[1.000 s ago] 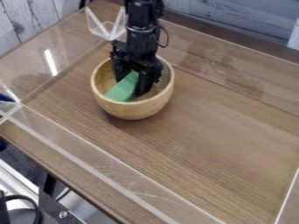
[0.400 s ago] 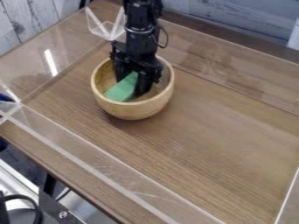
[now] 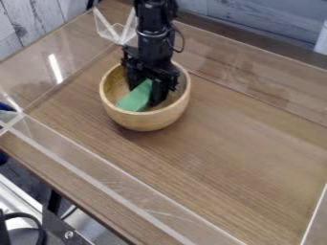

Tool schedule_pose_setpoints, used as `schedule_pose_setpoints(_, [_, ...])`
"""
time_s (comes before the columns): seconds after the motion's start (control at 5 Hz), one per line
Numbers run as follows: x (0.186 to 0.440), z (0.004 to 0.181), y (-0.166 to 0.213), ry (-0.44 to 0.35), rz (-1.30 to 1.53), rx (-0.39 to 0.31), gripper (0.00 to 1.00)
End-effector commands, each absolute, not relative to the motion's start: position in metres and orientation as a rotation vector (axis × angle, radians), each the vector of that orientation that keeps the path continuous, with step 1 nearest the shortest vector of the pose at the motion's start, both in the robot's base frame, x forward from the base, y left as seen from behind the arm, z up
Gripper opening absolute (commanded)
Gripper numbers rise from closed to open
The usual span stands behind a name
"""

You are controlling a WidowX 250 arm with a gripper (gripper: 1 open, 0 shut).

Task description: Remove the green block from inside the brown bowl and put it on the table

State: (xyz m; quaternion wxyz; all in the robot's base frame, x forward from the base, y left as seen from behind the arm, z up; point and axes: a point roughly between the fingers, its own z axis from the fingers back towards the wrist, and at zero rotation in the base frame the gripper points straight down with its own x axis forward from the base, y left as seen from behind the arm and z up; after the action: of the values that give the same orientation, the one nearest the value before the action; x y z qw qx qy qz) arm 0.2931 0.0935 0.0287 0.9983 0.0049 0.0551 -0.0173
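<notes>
Nearest, dark cables (image 3: 23, 226) lie at the lower left corner, outside the table (image 3: 192, 177). Farther in sits the brown bowl (image 3: 143, 119), and inside it the green block (image 3: 134, 99) lies at a slant. My gripper (image 3: 144, 84) reaches down into the bowl at the block, its fingers drawn together; I cannot tell whether they pinch it.

We see gray wood-plank wall (image 3: 26, 21) top left. Clear side panels (image 3: 96, 179) along the near-left edge, overlapping glare on them. Bright light spot (image 3: 55, 67) upper left. Black cables (image 3: 23, 222) bottom left, outside the panels.
</notes>
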Motion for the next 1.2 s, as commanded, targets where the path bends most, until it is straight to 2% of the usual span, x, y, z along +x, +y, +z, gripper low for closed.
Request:
schedule_pose_setpoints(0.0, [0.3,0.052,0.096,0.042,-0.025,0.028,0.0])
schedule_pose_setpoints(0.4, [0.3,0.066,0.094,0.016,-0.019,0.027,0.0])
schedule_pose_setpoints(1.0, [0.302,0.101,0.09,-0.046,-0.005,0.036,0.0])
